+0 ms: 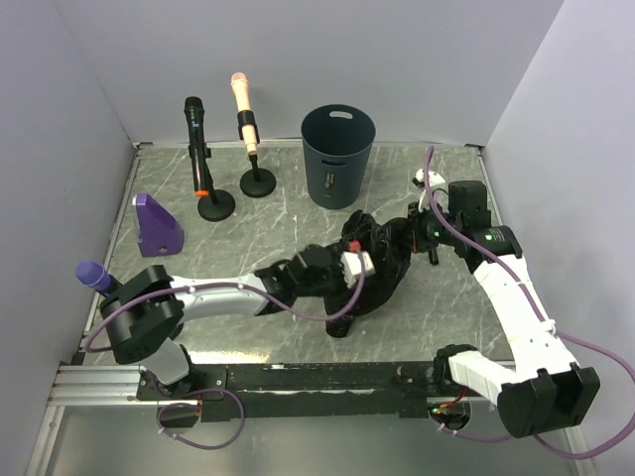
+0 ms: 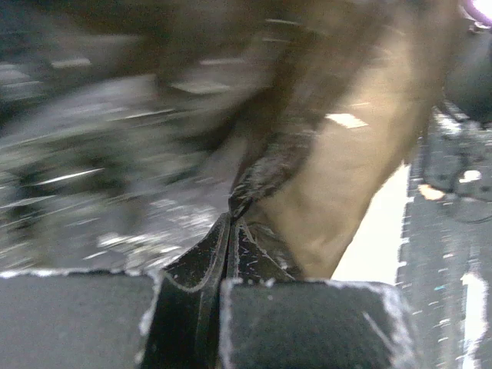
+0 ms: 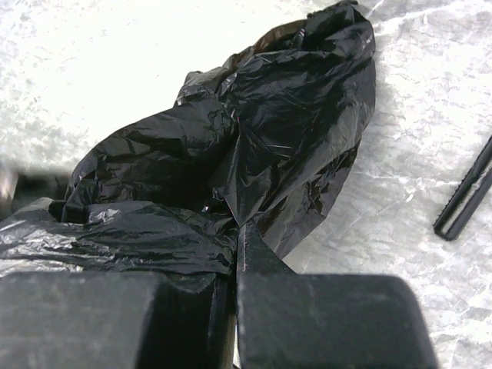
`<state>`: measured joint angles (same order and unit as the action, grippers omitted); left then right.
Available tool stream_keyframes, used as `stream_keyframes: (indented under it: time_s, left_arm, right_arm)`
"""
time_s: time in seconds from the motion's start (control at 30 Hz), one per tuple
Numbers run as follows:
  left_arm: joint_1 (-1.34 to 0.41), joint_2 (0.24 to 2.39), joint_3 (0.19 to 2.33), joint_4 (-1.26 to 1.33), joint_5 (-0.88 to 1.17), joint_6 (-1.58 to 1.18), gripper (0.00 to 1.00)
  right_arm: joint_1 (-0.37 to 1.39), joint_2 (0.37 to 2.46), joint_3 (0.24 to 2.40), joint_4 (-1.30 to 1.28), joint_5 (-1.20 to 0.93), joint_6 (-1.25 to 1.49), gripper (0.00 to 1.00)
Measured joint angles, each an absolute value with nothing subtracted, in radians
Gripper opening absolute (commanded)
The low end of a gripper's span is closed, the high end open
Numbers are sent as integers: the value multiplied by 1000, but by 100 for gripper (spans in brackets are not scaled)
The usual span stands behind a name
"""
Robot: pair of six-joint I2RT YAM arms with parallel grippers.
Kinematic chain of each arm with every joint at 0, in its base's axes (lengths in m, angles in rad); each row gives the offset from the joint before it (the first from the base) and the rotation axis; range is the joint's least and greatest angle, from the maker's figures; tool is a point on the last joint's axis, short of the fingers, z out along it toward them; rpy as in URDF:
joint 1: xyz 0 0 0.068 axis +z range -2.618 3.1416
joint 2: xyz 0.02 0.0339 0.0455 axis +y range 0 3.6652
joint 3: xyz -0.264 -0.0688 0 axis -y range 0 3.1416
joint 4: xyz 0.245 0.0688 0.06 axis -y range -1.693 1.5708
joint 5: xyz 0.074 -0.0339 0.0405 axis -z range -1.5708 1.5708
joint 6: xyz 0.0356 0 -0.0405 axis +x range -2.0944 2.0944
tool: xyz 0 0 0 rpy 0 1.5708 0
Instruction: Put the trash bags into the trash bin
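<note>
Crumpled black trash bags (image 1: 382, 266) are held up by my grippers over the middle of the table, in front of the dark blue-grey trash bin (image 1: 338, 155) that stands upright at the back. My left gripper (image 1: 349, 266) reaches into the bags from the left. In the blurred left wrist view it (image 2: 231, 224) is shut, with a fold of bag film (image 2: 270, 165) pinched at its tips. My right gripper (image 1: 415, 236) meets the bags from the right. Its jaws (image 3: 240, 229) are shut on the black plastic of the trash bags (image 3: 284, 115).
Two microphones on round black bases (image 1: 216, 205) (image 1: 258, 183) stand at the back left. A purple wedge (image 1: 156, 224) sits by the left wall, and a purple-capped object (image 1: 94, 276) lies near the left arm's base. A thin black bar (image 3: 465, 196) lies on the marble top beside the bags.
</note>
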<state>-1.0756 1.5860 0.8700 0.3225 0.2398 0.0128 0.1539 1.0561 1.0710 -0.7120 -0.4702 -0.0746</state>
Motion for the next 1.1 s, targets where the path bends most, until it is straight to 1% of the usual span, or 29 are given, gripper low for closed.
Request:
stream_keyframes:
  time_s: [0.17,0.3,0.33,0.37,0.4,0.43,0.53,0.6,0.7,0.83,0.97,1.1]
  left_arm:
    - [-957,1478,819,279,294,86,1]
    - [-935,1372,730,263,327,130,1]
    - [-937,1352,705,263,339,131,7]
    - [-938,1349,699,261,344,130,22]
    - [-941,1345,689,263,344,120,43]
    - [-942,1345,684,265,344,103,51]
    - [-945,1345,671,299,346,29,62]
    - [-951,1345,659,354,353,-33,64]
    - [-991,1354,653,437,364,-97,64]
    - [-1056,1440,654,559,371,-133,62]
    - [-1076,1537,662,580,377,-136,61]
    - [-1076,1586,688,579,376,-133,56]
  right_arm:
    - [152,1038,1070,-730,-484,-98,0]
    - [152,1037,1070,-747,-498,-125,0]
    - [152,1037,1070,-755,-501,-132,0]
    - [152,1037,1070,-757,-503,-134,0]
    - [152,1038,1070,-761,-506,-137,0]
    - [152,1038,1070,-765,-509,-139,0]
    - [152,1038,1070,-771,-519,-139,0]
    - [152,1039,1070,-772,-521,-135,0]
    - [152,1045,1070,-772,-522,-128,0]
    - [152,1061,1070,-772,-522,-120,0]
    - [152,1072,1070,-772,-522,-115,0]
    - [152,1078,1070,-772,-523,-105,0]
